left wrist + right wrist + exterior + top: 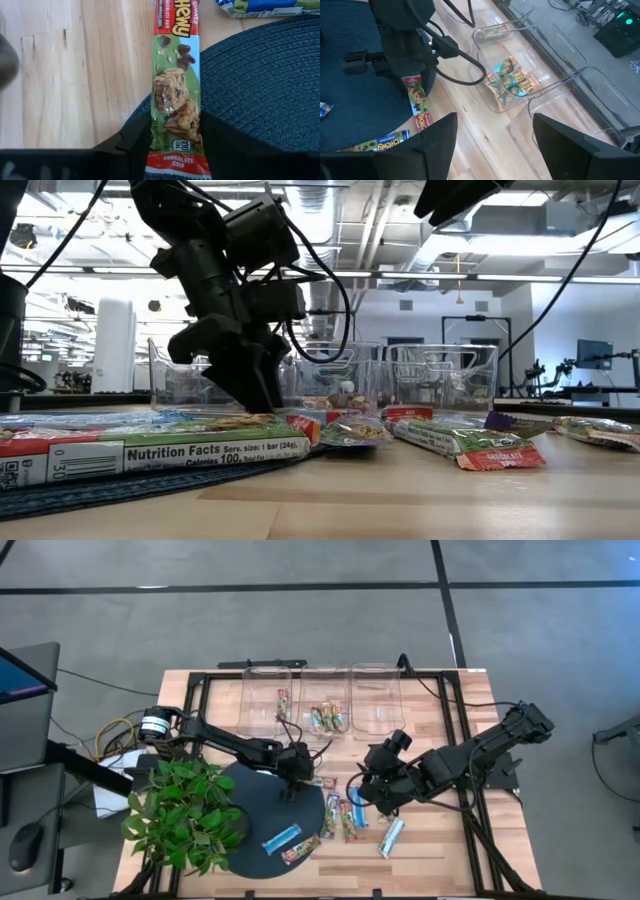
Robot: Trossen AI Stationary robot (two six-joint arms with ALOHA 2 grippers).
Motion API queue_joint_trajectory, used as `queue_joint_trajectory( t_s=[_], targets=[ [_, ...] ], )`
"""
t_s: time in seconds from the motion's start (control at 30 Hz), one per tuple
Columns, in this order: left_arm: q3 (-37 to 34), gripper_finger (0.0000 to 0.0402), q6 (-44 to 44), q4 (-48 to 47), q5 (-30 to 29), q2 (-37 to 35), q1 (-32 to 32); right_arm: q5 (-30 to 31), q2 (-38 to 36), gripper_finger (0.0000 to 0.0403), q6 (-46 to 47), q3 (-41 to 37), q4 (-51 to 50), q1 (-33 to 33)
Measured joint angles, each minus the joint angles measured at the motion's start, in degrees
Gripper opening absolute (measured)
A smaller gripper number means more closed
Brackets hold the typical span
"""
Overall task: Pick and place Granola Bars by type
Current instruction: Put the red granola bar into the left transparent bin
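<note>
A green and red "Chewy" granola bar lies half on the dark round mat, half on the wood. My left gripper stands over it, pointing down, shut on it; it also shows in the high view and the low view. My right gripper hovers open above the table right of it, touching nothing. More granola bars lie loose: a blue one and a red-brown one on the mat, a cluster and a silvery one on the wood. My left gripper pinches the granola bar between its two fingers, one finger on each long edge, near its red "chocolate chip" end. The fingers come from above, pointing down, across the bar. The bar lies flat, partly on the mat and partly on the wood.
Three clear bins stand along the far edge: the left one holds one bar, the middle one several, the right one shows none. A potted green plant stands at the mat's left. Bare wood lies near the right edge.
</note>
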Motion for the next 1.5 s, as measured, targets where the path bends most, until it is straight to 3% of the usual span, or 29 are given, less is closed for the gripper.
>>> queue_joint_trajectory(
  t_s=[0.2,0.57,1.2,1.33,1.5],
  targets=[
    [0.0,0.0118,-1.19,0.07,-0.01,0.0,0.01,-0.02,0.0,0.0255,0.02,0.0,-0.77,0.0],
    [0.42,0.0116,-3.98,0.55,-0.18,-0.11,0.01,-0.04,0.0,0.0255,0.02,0.0,-2.1,0.0],
    [13.82,0.011,-1.02,-2.85,-0.23,-2.04,-0.53,0.07,0.0,0.0255,0.31,0.02,-3.72,0.0],
    [17.64,0.011,-0.45,-6.05,-3.85,-4.29,-0.36,0.75,0.03,0.0255,2.1,0.04,-5.02,0.0],
    [21.13,0.011,0.9,-11.97,-12.38,-7.33,1.09,1.68,0.04,0.0255,3.08,0.04,-5.92,0.11]
  ],
)
